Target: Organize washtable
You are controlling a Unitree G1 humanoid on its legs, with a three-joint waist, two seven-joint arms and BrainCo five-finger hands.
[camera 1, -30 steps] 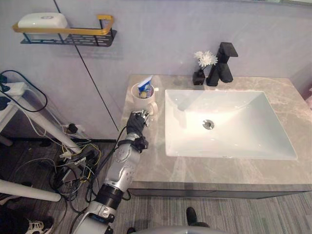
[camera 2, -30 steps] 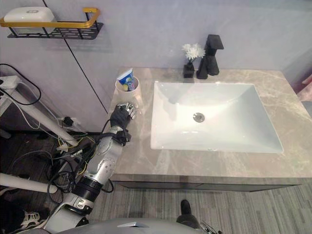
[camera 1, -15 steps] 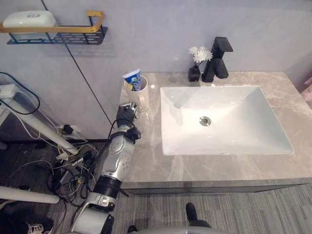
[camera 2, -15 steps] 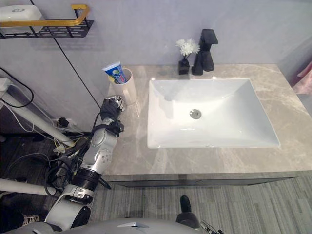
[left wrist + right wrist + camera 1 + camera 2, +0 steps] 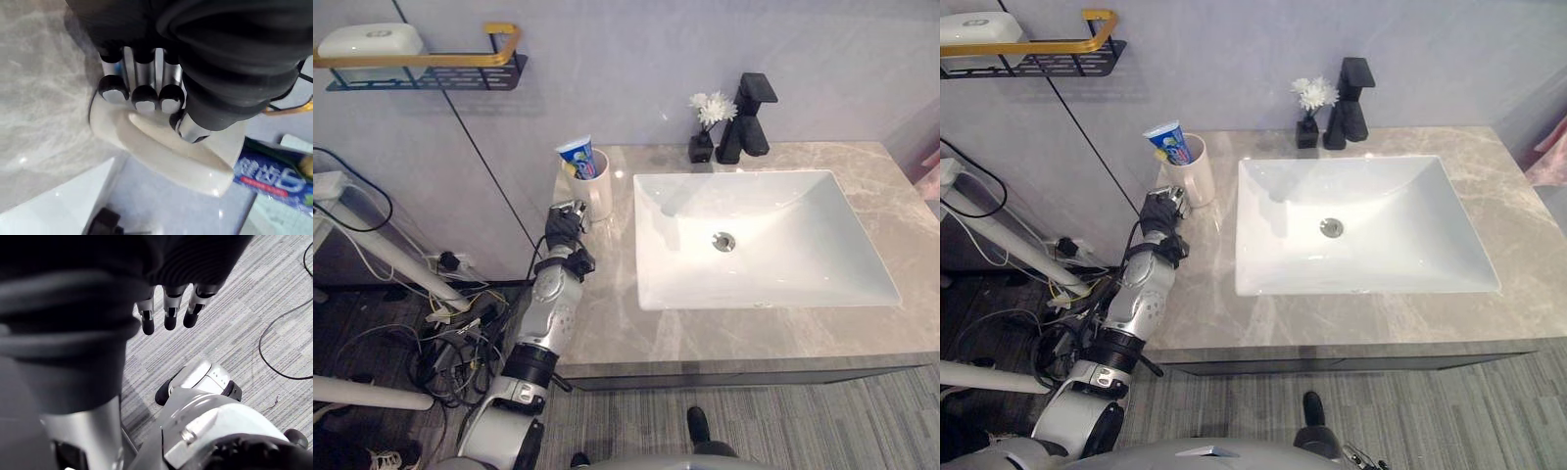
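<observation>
Head views, left hand: the left hand (image 5: 564,225) reaches over the near left edge of the countertop (image 5: 607,323), its dark ribbed cover turned up.
Head views, cup: a cream cup (image 5: 598,191) stands upright just past the hand, touching or nearly touching it.
Head views, toothpaste tube: a blue and white toothpaste tube (image 5: 578,157) stands in the cup, leaning away from the basin.
Head views, basin: a white rectangular basin (image 5: 783,279) is sunk into the countertop to the right of the hand (well apart from it).
Head views, tap and vase: a black tap (image 5: 749,117) and a small black vase (image 5: 701,147) of white flowers stand side by side, far beyond the hand to its right.
Head views, wall shelf: a black wall shelf (image 5: 460,76) with a gold rail hangs high to the hand's left and carries a white case (image 5: 372,41).
Left wrist view, grasp: the fingertips (image 5: 144,100) and the thumb (image 5: 188,129) rest on the same side of the cup's wall; the fingers are fairly straight and not wrapped round it.
Right wrist view, right hand: the right hand (image 5: 168,308) hangs over the grey floor (image 5: 234,308), fingers loosely extended and holding nothing.
</observation>
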